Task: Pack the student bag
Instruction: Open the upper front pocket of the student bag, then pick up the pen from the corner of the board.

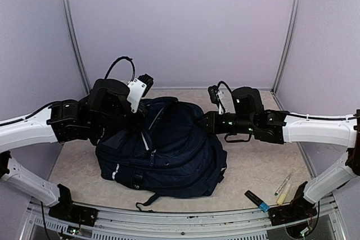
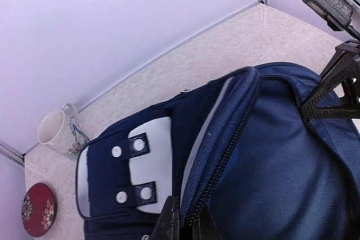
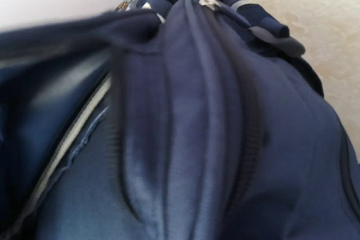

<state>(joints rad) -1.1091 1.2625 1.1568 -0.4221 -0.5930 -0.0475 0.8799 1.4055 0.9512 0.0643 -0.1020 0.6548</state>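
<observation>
Fabric this soft sags wherever you lift it. The student bag [image 1: 163,144] lies slumped at the middle of the table [image 1: 264,167]. Your left gripper [image 2: 183,221] pinches the zip edge of its opening, and your right gripper [image 2: 308,108] pinches the opposite lip. Hold seams, not loose cloth.

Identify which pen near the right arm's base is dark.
The black marker with a blue end, lying nearest the student bag. The pale pens to its right are whitish-yellow.

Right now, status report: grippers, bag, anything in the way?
Left gripper shut on student bag zipper edge. Right gripper shut on its fabric. Mug, red coaster beside it; markers lie apart, rightward.
</observation>
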